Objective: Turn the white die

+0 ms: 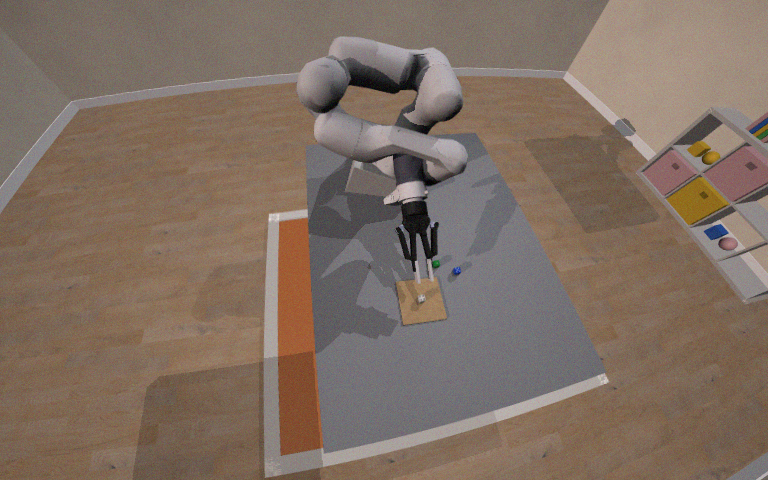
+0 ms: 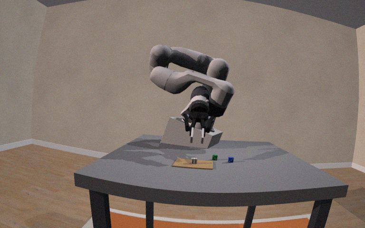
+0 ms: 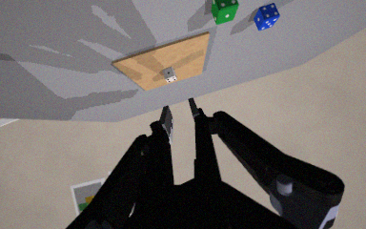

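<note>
The white die [image 1: 421,298] [image 2: 194,160] [image 3: 170,74] lies on the tan mat [image 1: 422,318] [image 2: 204,166] [image 3: 193,69], well inside its edges. Its upper face looks like 4 in the wrist view. A six faces the exterior view, and a single pip shows on the shaded side in the wrist view. The mat lies flat on the table. My gripper [image 1: 424,280] [image 2: 196,142] [image 3: 180,110] is open a little and empty, raised above the table and back from the die on the robot's side.
A green die [image 1: 435,263] [image 2: 214,157] [image 3: 225,11] and a blue die [image 1: 457,271] [image 2: 230,159] [image 3: 267,17] lie apart on the grey table [image 1: 481,362] [image 2: 242,180], off the mat. Both are to its right and toward the robot in the top view.
</note>
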{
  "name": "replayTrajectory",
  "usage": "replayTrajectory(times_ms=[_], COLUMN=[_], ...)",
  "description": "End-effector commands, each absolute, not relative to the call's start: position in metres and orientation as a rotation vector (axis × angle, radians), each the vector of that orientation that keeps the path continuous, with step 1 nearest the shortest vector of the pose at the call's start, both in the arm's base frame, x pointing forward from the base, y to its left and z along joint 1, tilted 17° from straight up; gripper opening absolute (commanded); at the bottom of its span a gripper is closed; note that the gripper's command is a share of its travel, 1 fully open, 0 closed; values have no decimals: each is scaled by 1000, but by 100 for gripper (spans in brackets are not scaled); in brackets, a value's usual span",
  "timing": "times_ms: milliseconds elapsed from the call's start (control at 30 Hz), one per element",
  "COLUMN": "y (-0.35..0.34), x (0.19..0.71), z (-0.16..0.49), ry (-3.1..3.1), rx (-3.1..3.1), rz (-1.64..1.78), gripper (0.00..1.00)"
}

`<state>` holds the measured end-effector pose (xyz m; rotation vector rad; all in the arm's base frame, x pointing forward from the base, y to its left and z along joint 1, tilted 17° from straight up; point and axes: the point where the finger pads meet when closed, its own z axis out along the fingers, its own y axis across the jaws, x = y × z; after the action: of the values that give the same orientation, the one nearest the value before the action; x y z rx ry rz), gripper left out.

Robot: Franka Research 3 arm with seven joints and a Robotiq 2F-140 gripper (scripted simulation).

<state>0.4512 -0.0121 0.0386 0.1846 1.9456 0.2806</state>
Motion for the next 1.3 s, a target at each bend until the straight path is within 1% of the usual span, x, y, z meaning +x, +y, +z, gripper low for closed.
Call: replayTrajectory(times_ms=[0, 600, 1267], y=[-16, -20, -27], x=[449, 452, 479], z=[44, 54, 73], ry=[1955, 1999, 2431], rx=[195, 190, 132], rz=[279, 286, 346], gripper=[21, 21, 21])
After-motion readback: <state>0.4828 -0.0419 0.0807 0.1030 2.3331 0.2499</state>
